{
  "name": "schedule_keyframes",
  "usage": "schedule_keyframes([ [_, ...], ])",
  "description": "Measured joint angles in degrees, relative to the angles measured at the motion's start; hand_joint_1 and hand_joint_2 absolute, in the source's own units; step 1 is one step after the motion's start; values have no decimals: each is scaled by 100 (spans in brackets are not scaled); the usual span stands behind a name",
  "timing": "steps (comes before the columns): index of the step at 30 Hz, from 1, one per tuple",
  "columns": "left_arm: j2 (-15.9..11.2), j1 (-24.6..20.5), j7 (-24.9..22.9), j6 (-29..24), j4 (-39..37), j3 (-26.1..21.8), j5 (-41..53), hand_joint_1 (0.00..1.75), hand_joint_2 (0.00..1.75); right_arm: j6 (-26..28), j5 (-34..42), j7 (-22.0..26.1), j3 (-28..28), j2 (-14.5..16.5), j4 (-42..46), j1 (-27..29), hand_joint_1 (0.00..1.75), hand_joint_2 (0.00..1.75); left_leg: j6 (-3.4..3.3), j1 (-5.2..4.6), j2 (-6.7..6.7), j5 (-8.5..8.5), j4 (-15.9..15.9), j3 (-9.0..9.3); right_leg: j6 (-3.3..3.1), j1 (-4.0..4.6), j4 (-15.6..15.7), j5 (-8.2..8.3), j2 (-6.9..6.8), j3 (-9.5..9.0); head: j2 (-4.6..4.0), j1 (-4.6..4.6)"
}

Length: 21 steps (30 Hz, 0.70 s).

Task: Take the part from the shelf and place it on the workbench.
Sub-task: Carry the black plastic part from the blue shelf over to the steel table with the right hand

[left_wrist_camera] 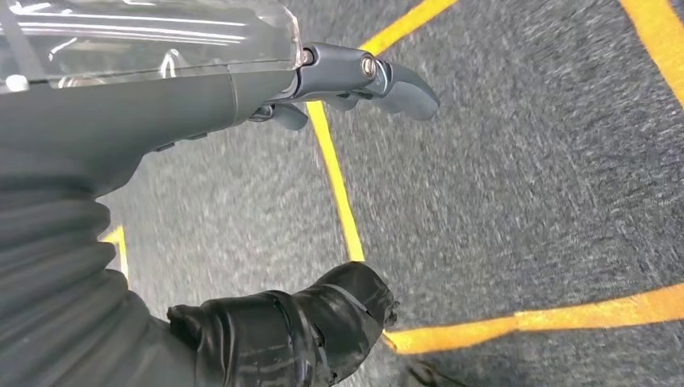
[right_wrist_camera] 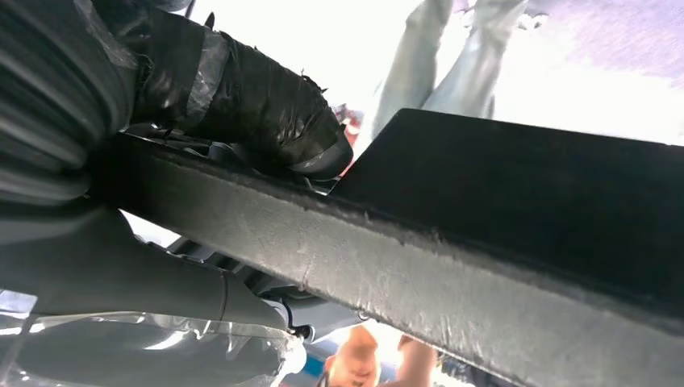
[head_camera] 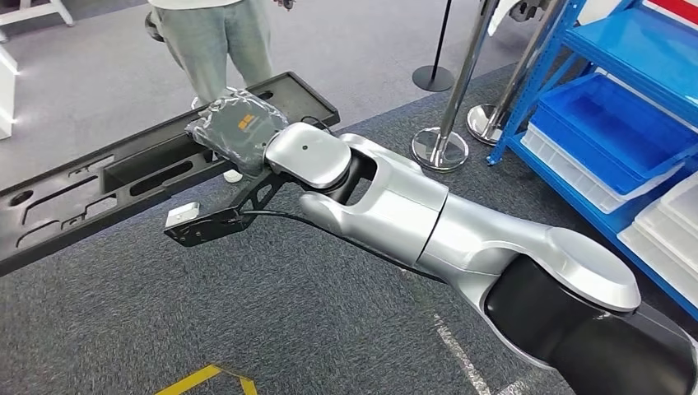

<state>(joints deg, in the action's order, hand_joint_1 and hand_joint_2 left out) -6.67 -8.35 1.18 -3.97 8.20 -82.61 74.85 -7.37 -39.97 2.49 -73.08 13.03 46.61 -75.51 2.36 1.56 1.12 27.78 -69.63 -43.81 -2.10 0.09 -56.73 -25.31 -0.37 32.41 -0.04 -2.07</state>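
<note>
The part (head_camera: 99, 189) is a long black moulded panel with recessed cut-outs, held off the floor and slanting from the lower left up towards the middle. My right hand (head_camera: 239, 132), wrapped in clear film, grips its near edge close to the far end, with the silver arm reaching in from the lower right. In the right wrist view the taped thumb (right_wrist_camera: 250, 97) presses on one face of the part (right_wrist_camera: 484, 210) and the fingers lie on the other face. My left hand (left_wrist_camera: 161, 105) hangs over grey carpet with its fingers apart and nothing in it.
A person in light trousers (head_camera: 218, 41) stands just beyond the part. The blue shelf (head_camera: 576, 49) at the right holds a blue bin (head_camera: 601, 123) and white bins (head_camera: 667, 222). Chrome stanchion posts (head_camera: 440, 148) stand beside it. Yellow tape lines (left_wrist_camera: 339, 185) mark the carpet.
</note>
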Motion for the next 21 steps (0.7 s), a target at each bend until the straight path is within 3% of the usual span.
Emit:
schedule_keyframes([
  [2,4,6,43,57,0,0,2,0,175,-66,-5,-59,-1,-84,22,9,175,175,45,30,-74,39,-317,-144,3,4,-25,-25,-158,4,0,-1],
  [3,5,13,60,77,0,0,2,0,175,-99,-9,-85,-1,-128,29,-2,175,175,61,46,-103,-81,-154,-46,15,1,-47,-45,-229,7,0,0],
  [5,2,16,72,96,0,0,3,0,175,-141,-14,-130,4,-217,36,-75,175,175,78,43,-266,-359,548,362,66,2,-114,-106,-353,15,0,-5],
  [7,-3,6,54,98,0,0,3,0,175,-166,0,-167,21,-317,36,-206,175,175,14,2,-386,-456,1006,610,131,34,-186,-164,-445,40,0,-8],
  [10,-14,23,7,92,0,-1,-1,0,175,-187,35,-195,47,-447,33,-378,175,175,-127,-23,-268,-437,1047,600,216,58,-201,-211,-535,33,0,8],
  [12,-28,31,-35,71,0,-1,-5,0,175,-195,58,-220,56,-541,23,-461,175,175,-205,-8,-168,-451,1067,603,272,28,-399,-370,-360,111,0,13],
  [13,-36,24,-61,54,0,-1,-8,0,175,-199,68,-233,65,-594,17,-495,175,175,-239,0,-120,-459,1073,604,290,10,-656,-522,-214,227,0,15],
  [14,-40,15,-88,34,0,-1,-13,0,175,-204,77,-248,77,-647,10,-521,175,175,-263,-5,-64,-462,1073,601,294,2,-1031,-709,-84,400,0,15],
  [16,-45,5,-143,-1,0,-2,-24,0,175,-229,99,-290,95,-746,-6,-547,175,175,-286,-16,65,-464,1072,597,295,0,-1749,-960,17,761,0,16],
  [17,-45,5,-169,-13,0,-2,-32,0,175,-248,113,-315,98,-790,-13,-558,175,175,-288,-20,140,-465,1070,597,288,-1,-1893,-945,32,857,0,17],
  [18,-45,7,-189,-20,0,-3,-37,0,175,-265,126,-335,100,-829,-19,-576,175,175,-288,-22,215,-465,1068,598,273,-2,-1809,-822,42,848,0,18],
  [19,-45,9,-203,-25,0,-4,-42,0,175,-282,136,-352,102,-865,-24,-608,175,175,-286,-22,293,-465,1063,600,251,-4,-1509,-610,81,735,0,19],
  [21,-46,6,-216,-32,0,-7,-51,0,175,-303,144,-371,112,-926,-28,-695,175,175,-267,-22,427,-468,1044,581,205,-24,-732,-226,320,413,0,16],
])
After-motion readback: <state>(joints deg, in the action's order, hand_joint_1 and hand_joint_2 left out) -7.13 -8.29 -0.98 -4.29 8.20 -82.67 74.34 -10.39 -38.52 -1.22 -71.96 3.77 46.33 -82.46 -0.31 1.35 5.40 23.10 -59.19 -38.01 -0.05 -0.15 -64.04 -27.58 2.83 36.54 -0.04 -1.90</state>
